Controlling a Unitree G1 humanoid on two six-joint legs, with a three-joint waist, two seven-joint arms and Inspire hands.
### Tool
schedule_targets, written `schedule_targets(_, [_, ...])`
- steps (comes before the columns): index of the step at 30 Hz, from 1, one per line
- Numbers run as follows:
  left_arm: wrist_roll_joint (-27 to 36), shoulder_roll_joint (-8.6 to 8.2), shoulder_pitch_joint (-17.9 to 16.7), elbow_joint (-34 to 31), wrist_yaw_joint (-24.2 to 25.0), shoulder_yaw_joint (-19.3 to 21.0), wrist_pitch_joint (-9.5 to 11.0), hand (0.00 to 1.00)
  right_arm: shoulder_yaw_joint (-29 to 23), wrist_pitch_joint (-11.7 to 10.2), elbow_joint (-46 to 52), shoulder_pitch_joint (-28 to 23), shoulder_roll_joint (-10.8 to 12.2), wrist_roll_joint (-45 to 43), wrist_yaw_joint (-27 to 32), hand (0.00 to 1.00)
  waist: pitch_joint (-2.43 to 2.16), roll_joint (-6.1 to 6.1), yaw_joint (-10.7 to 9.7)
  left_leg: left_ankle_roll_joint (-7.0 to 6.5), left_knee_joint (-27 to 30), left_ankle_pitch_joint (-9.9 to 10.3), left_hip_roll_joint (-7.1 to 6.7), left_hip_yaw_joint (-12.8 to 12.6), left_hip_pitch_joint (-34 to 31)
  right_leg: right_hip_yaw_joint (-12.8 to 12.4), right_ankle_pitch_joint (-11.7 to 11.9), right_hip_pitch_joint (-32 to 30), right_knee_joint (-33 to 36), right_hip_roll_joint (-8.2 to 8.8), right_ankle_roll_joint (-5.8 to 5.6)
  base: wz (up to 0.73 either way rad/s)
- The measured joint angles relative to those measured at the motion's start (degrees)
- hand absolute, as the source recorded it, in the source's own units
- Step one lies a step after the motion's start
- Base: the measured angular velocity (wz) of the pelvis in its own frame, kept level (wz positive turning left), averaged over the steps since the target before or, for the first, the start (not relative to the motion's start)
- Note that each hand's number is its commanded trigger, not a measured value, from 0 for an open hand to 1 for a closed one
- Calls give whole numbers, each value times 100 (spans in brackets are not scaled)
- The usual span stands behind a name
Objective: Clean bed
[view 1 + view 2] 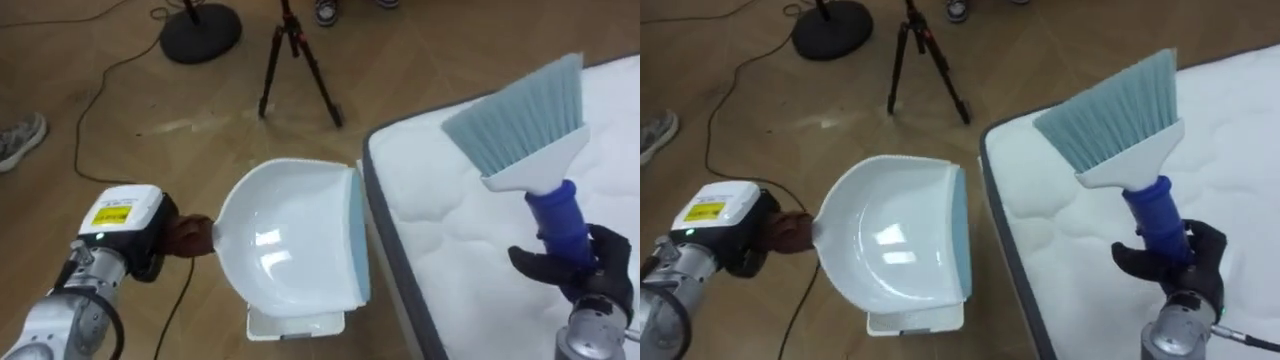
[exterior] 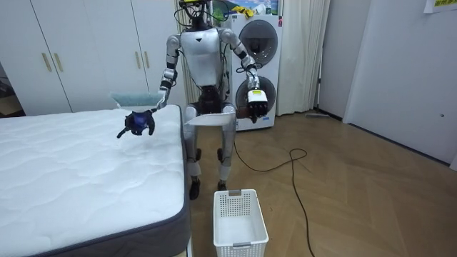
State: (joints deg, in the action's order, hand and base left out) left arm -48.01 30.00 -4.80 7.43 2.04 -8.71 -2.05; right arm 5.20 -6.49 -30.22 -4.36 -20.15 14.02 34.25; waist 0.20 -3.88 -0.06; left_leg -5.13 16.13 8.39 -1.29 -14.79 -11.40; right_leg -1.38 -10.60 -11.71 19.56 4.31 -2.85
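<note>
While the robot stands on the wooden floor (image 1: 120,100) at the corner of the bed, its right hand (image 1: 582,268) is curled tight round the blue handle of a hand brush (image 1: 530,130) with a white head and pale teal bristles. The bristles point up and away from the robot, over the white quilted mattress (image 1: 450,250) with its grey side band, and the room view shows the brush lifted clear of it.

Its left hand (image 1: 160,250) is closed on the dark handle of a white plastic dustpan (image 1: 290,240) with a pale blue lip. The pan is held level off the bed, its lip turned toward the mattress edge and just beside it. I cannot tell whether they touch.

Under the pan a white slatted plastic basket (image 2: 239,221) stands on the floor near the robot's feet, close to the mattress side. Farther off are a black tripod (image 1: 295,60), a round black stand base (image 1: 200,30) and a person's shoe (image 1: 20,135). Behind the robot stand stacked white washing machines (image 2: 260,71) and white wardrobe doors (image 2: 71,50).
</note>
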Motion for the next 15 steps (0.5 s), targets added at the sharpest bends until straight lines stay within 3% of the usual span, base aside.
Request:
schedule_targets(4, [149,-130,-1,-170,-10,2,83,100,5,0,212,-244,2,-54,-45,0,25,66,-22,37,-2,102,125,-408,290,-193,59,88,-15,-68,15,-64])
schedule_targets(5, [213,-189,0,-249,-19,40,85,100,4,7,217,-255,2,-51,-80,0,35,83,3,56,29,163,191,-604,365,-320,92,70,5,-127,24,-90])
schedule_targets(7, [235,-288,4,-344,-36,96,90,100,-1,11,239,-251,2,-50,-133,0,34,87,3,78,88,262,296,-919,449,-332,174,7,26,-200,64,-102])
schedule_targets(11, [488,-439,9,-364,-184,241,117,100,23,40,365,-209,3,-50,-304,0,61,179,7,129,104,440,499,-1806,711,-280,531,-143,-102,-419,227,-122])
schedule_targets(13, [593,-453,13,-364,-363,245,146,100,32,80,365,-119,23,-32,-319,0,35,173,-37,114,28,483,741,-2305,747,10,838,-66,-427,-534,283,-129])
schedule_targets(14, [671,-530,4,-325,-461,263,154,100,30,111,355,-60,33,-34,-316,0,69,180,49,133,-28,520,833,-2721,868,772,607,-64,53,-396,437,-152])
schedule_targets(15, [811,-675,-104,-324,-544,259,134,100,30,109,353,-60,30,-17,-301,0,63,190,45,161,-164,532,829,-3084,1120,1331,218,133,542,-181,407,-155])
